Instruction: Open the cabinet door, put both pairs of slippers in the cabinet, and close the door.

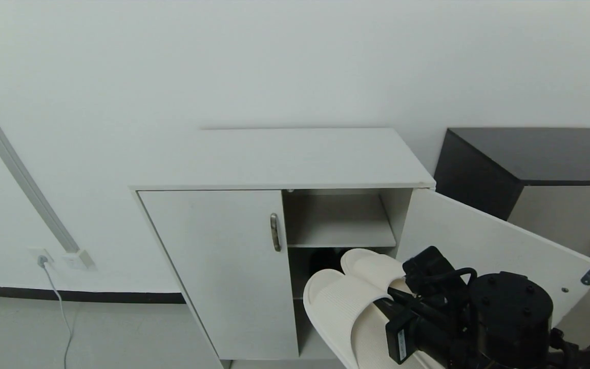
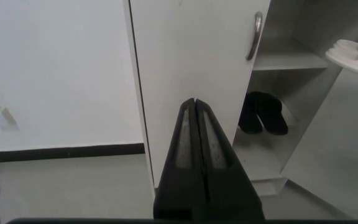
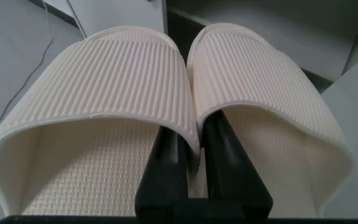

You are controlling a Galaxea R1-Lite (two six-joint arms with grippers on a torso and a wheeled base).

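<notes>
The white cabinet (image 1: 295,159) stands against the wall with its right door (image 1: 489,246) swung open and its left door (image 1: 218,266) closed. A black pair of slippers (image 2: 263,113) lies on the lower shelf inside. My right gripper (image 3: 194,149) is shut on a cream pair of slippers (image 1: 349,302), its fingers pinching the two inner edges together; the pair hangs in front of the open right compartment, toes toward it. My left gripper (image 2: 196,106) is shut and empty, low in front of the closed left door.
A dark-topped cabinet (image 1: 541,154) stands just right of the open door. An upper shelf (image 1: 338,225) in the open compartment is bare. A wall socket with a cable (image 1: 44,261) sits at the far left above the floor.
</notes>
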